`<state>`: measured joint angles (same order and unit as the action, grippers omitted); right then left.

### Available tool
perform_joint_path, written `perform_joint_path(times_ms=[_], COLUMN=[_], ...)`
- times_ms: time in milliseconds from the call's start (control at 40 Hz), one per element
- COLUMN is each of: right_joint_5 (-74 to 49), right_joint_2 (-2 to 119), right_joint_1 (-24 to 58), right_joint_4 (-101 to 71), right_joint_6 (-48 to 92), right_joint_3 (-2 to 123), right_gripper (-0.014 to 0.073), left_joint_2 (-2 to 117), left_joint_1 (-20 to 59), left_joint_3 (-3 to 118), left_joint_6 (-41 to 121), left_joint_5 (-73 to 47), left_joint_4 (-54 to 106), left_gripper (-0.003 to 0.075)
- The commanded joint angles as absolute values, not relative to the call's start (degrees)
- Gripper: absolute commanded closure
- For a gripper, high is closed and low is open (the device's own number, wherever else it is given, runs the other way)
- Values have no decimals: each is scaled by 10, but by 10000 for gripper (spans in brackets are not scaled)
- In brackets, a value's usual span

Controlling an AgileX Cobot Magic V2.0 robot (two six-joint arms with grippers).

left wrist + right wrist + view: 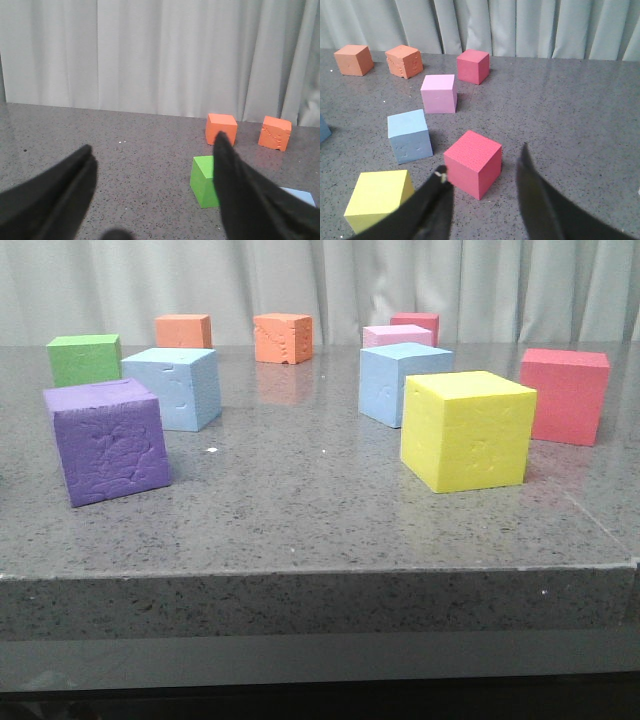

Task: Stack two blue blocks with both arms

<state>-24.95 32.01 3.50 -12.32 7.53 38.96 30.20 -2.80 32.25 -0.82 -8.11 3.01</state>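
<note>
Two blue blocks rest on the desk (300,510), well apart: the left blue block (173,386) behind the purple cube (106,440), the right blue block (392,383) partly behind the yellow cube (468,429). Only the front view shows most of both; neither arm appears there. The left wrist view shows just a corner of the left blue block (299,195), beside one finger of the left gripper (152,155), outside the jaws, which stand wide and empty. The right wrist view shows the right blue block (409,136) ahead of the right gripper (482,160), to one side; those jaws are spread, empty. Other cubes: two orange, two red, one green (84,358), one pink (396,336).
</note>
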Motion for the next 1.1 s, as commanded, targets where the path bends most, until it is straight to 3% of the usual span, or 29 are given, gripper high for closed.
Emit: perform_joint_path(times_ms=[0, 50, 400, 826, 1076], right_joint_5=[-199, -200, -197, -250, -304], right_joint_2=[324, 324, 349, 620, 779], right_joint_1=[32, 32, 32, 48, 131], right_joint_4=[-120, -120, -121, -121, -114], right_joint_6=[80, 80, 80, 80, 82], right_joint_3=[411, 411, 413, 587, 736], right_gripper=[-19, -71, -59, -59, -59], left_joint_2=[308, 308, 308, 308, 308], left_joint_1=[-29, -29, -29, -29, -29], left_joint_3=[345, 345, 345, 345, 345], left_joint_6=[-6, -6, -6, -6, -6], left_joint_5=[-33, -33, -33, -33, -33], left_joint_4=[34, 34, 34, 34, 34], left_gripper=[54, 62, 62, 62, 62])
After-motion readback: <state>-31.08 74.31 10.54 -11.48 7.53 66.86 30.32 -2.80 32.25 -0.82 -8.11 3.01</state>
